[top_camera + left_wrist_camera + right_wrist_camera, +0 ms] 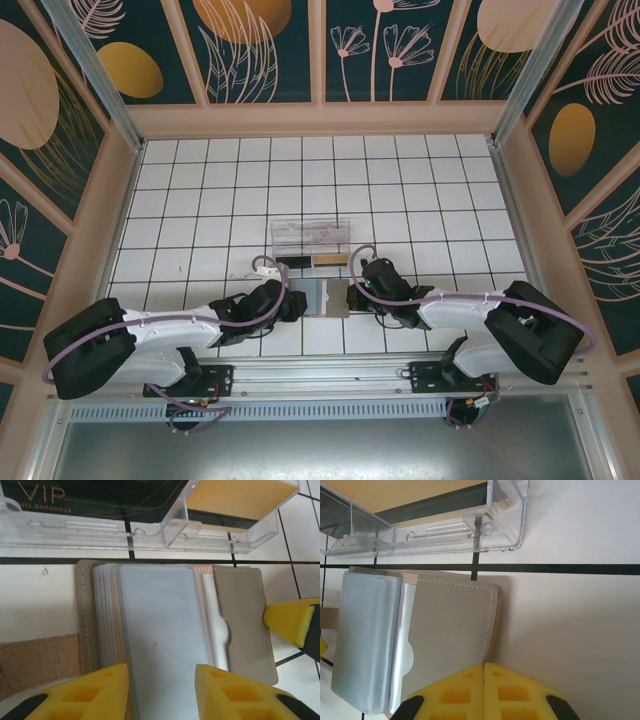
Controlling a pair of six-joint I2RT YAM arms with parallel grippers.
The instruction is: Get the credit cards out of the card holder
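**Between both sets of fingertips: card holder open flat, tray edge close beyond**

Between the left gripper (293, 299) and the right gripper (358, 294) the card holder (325, 297) lies open on the white tiled table (420, 200).

- Holder look: grey stitched panel (450, 630) under the right fingertips, silvery sleeve stack (160, 630) running beneath the left fingertips, and a cork-textured tan strip (40, 665) touching its left edge.
- Left gripper (161, 672): yellow fingers part spread, straddling the stack's near end and narrower than the sleeve. No pinch visible.
- Right gripper (484, 669): fingers pressed together at the panel's near edge.
- Beyond both fingertips: clear tray (100, 530), just past the holder's far edge with one grout line between. The credit cards (100, 497), one dark and one tan, show through its wall.
- Room: open tile right of the right fingers and beyond the tray.
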